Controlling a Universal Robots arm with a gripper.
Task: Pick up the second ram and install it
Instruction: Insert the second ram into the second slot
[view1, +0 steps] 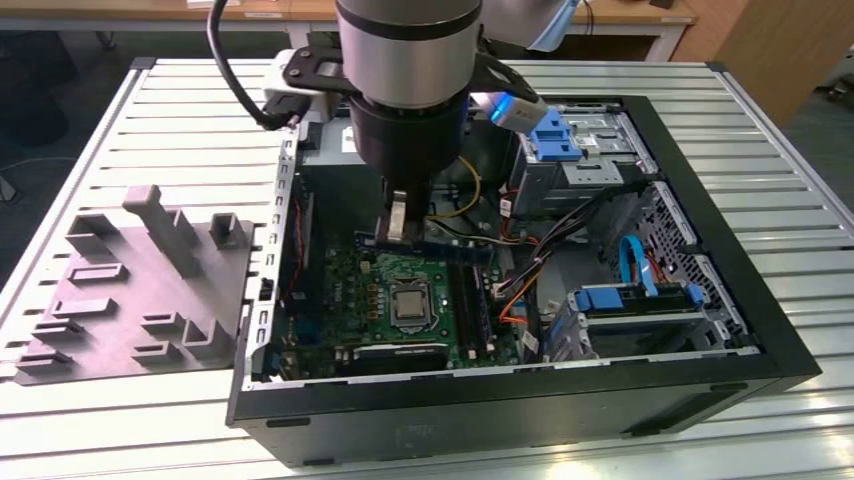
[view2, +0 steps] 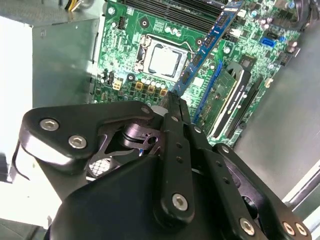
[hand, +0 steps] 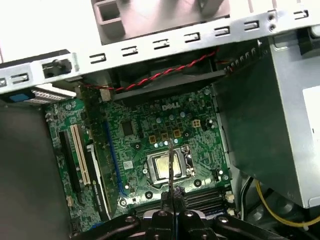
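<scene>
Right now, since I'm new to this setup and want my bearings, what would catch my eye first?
The arm's gripper hangs inside the open computer case, shut on the second ram over the green motherboard. A grey moulded fixture lies beside the case, on the exterior view's left.

Matt metal case (view1: 534, 420), ribbed metal table (view1: 200, 110)
</scene>
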